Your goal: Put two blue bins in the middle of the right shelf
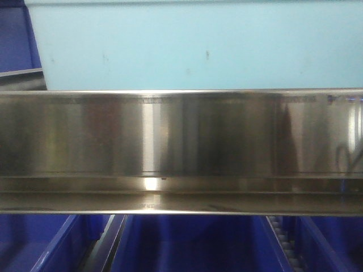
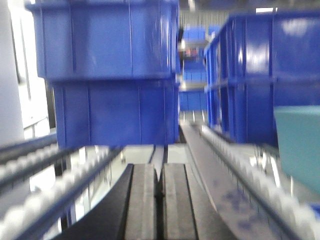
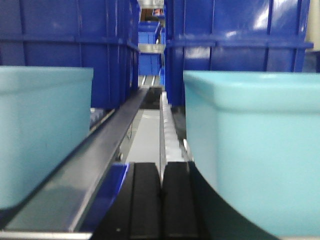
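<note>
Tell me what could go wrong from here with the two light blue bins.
The right gripper sits shut in the gap between the left pale bin and the right pale bin; a sideways swing could knock either. Roller tracks run alongside, so a nudged bin might roll toward the dark blue crates. The left gripper, also shut, faces stacked crates it could hit.

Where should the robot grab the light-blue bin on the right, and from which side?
The light-blue bin has smooth walls showing no handles, and dark blue crates stand behind it. So probably pinch its thin top rim on the near wall, coming from the front and above.
</note>
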You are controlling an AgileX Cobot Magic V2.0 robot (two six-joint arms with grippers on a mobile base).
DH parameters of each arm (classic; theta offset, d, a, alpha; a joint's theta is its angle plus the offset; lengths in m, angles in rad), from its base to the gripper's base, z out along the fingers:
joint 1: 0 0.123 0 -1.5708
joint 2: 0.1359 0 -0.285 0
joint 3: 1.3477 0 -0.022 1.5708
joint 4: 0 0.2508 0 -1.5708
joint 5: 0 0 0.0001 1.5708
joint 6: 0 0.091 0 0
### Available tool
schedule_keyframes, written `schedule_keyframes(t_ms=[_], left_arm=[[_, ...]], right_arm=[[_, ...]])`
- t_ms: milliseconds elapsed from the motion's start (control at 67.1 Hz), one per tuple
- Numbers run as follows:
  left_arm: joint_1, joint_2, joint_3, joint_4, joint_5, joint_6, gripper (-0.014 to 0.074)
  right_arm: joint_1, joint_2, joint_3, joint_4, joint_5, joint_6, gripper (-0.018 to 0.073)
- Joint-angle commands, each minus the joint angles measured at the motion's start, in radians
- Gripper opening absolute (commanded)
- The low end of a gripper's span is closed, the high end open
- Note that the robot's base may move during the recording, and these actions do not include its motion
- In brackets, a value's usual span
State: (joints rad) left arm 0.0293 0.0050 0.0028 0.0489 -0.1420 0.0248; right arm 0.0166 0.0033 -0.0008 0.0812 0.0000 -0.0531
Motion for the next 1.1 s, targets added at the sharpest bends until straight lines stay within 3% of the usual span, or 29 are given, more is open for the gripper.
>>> schedule_keyframes(t_ms=[0,104,238,328,387,492,581,656,700,924,1088], left_arm=[[-0.005,-0.005,-0.003,0.000,-0.072,-0.001,-0.0111],[-0.005,-0.005,-0.060,0.000,-0.061,-0.001,-0.0111],[-0.005,-0.005,-0.222,0.000,0.032,-0.001,-0.0102],[-0.005,0.032,-0.328,0.000,0.124,-0.001,-0.0003],[-0.005,0.069,-0.388,0.000,0.162,-0.003,0.0113],[-0.018,0.135,-0.458,-0.005,0.184,-0.010,0.0355],[-0.046,0.201,-0.505,-0.035,0.187,-0.010,0.0492],[-0.074,0.249,-0.539,-0.071,0.185,-0.013,0.0521],[-0.089,0.285,-0.568,-0.071,0.211,-0.013,0.0521],[-0.154,0.534,-0.799,-0.072,0.533,-0.013,0.0519],[-0.241,0.722,-1.002,-0.101,0.666,-0.013,0.0519]], right_arm=[[0.004,-0.003,0.001,-0.005,-0.136,-0.001,-0.0162],[0.004,-0.003,-0.052,0.003,-0.196,0.008,-0.0162],[0.004,-0.003,-0.251,0.003,-0.032,0.008,-0.0162],[0.004,0.029,-0.374,0.003,0.079,0.008,-0.0160],[0.004,0.068,-0.427,0.003,0.116,0.008,-0.0136],[0.004,0.137,-0.503,0.003,0.149,0.008,0.0046],[0.004,0.202,-0.539,0.003,0.154,0.008,0.0300],[0.004,0.242,-0.549,0.003,0.153,0.008,0.0508],[0.004,0.260,-0.549,0.003,0.153,0.008,0.0580],[0.014,0.373,-0.635,0.003,0.201,0.008,0.0570],[0.086,0.518,-0.781,0.005,0.319,0.008,0.0570]])
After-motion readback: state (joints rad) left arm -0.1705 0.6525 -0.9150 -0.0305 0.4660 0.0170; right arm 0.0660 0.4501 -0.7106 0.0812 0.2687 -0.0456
